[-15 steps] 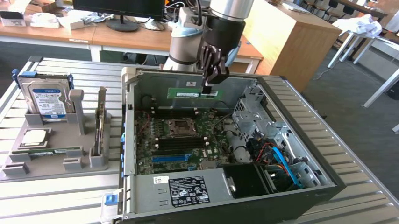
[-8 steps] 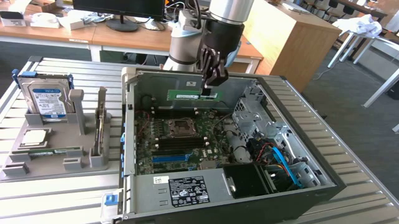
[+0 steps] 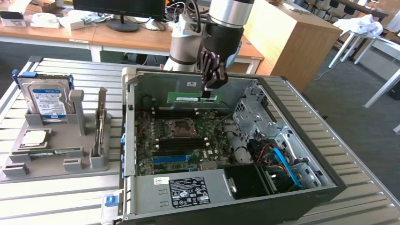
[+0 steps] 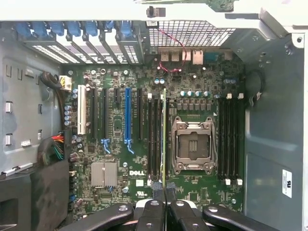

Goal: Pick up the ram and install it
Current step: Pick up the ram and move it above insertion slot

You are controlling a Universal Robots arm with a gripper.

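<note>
Now: ram (image 3: pixel 187 98) gripped in claw (image 3: pixel 209 93), hanging over the open PC case (image 3: pixel 325 187); not seated, as far as I can judge.
Claw state: clenched on the ram. In the wrist view, fingertips (image 4: pixel 155 188) pinch the board's top edge from both faces.
Ram position: in the exterior view it hangs above the motherboard (image 3: pixel 181 140), seen against the case's far wall, well clear of the grey holder (image 3: pixel 62 150) on the bench (image 3: pixel 37 197).
Grip point: near one end of the stick; most of its length runs out toward the exterior view's left.
Long axis: level, approx parallel to the far wall. In the wrist view the ram (image 4: pixel 164 134) shows edge-on as a thin line running away from the claw (image 4: pixel 165 190).
Key relation: that thin line lies parallel to the dark memory slots (image 4: pixel 154 139) and just beside them, btwn that bank and the CPU socket (image 4: pixel 192 144). Looks lined up w/ a slot lengthwise; exact slot can't be told.
Direction of target: straight below the claw; gap btwn ram edge and slot not readable.
Arm pose: comes in from beyond the far wall, wrist turned down, claw vertical, fingers pointing into the case.
Other items: hard drive (image 3: pixel 48 101) and processor chip (image 3: pixel 34 137) sit at the holder, untouched.
</note>
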